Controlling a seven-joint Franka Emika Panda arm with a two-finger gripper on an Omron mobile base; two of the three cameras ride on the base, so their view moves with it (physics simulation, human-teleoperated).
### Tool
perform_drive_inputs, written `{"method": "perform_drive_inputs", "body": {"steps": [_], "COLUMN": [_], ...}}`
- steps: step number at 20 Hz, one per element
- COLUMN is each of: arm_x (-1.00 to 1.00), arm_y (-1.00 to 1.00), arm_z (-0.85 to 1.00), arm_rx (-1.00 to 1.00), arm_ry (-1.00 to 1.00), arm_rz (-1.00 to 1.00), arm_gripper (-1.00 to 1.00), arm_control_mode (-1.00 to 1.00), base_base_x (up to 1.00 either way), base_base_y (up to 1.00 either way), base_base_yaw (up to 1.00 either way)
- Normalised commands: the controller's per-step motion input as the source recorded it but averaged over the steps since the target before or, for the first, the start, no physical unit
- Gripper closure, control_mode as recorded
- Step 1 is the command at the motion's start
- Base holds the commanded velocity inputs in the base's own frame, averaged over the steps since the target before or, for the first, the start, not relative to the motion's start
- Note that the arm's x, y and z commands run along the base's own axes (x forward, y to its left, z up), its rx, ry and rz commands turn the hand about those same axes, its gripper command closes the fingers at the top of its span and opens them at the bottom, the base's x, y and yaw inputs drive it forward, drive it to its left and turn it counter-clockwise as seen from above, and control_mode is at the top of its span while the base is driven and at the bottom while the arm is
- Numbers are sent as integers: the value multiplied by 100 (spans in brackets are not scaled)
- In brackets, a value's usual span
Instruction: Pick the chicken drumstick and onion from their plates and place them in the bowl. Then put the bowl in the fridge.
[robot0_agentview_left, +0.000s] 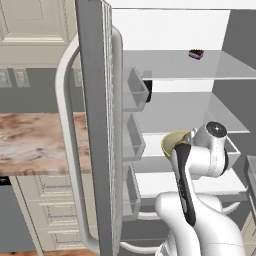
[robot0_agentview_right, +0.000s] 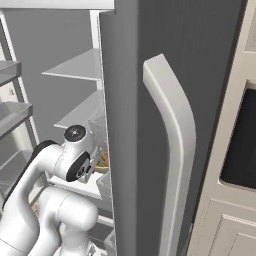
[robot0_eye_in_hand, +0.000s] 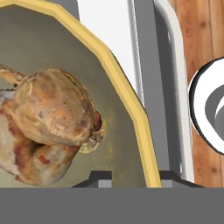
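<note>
I am carrying the bowl (robot0_eye_in_hand: 131, 109) into the fridge (robot0_agentview_left: 180, 65), my claw (robot0_eye_in_hand: 133, 178) pinching its rim; the onion (robot0_eye_in_hand: 57, 109) and chicken drumstick (robot0_eye_in_hand: 22, 153) lie inside, just beyond. Next calls for lowering it onto a shelf.

A home kitchen: an open grey steel fridge (robot0_agentview_left: 95, 125) with glass shelves around the gripper, cream panelled cabinets (robot0_agentview_left: 35, 22) and a marbled brown counter (robot0_agentview_left: 35, 142) well to its left.

Onion (robot0_eye_in_hand: 54, 107) atop chicken drumstick (robot0_eye_in_hand: 26, 162) inside the yellow-rimmed bowl (robot0_eye_in_hand: 127, 103)
</note>
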Motion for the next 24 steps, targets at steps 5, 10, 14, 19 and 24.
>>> {"method": "perform_drive_inputs", "body": {"steps": [5, 10, 14, 19, 24], "arm_x": [0, 0, 0, -4, -39], "arm_y": [0, 0, 0, 0, -1], "arm_z": [0, 0, 0, 0, 5], "arm_rx": [0, 0, 0, 0, 0], "arm_ry": [0, 0, 0, -1, -24], "arm_rz": [0, 0, 0, 0, -3], "arm_gripper": [100, 100, 100, 100, 100], "arm_control_mode": [100, -100, -100, -100, -100], "base_base_x": [0, 0, 0, 0, 0], "base_base_y": [0, 0, 0, 0, 0], "base_base_yaw": [0, 0, 0, 0, 0]}}
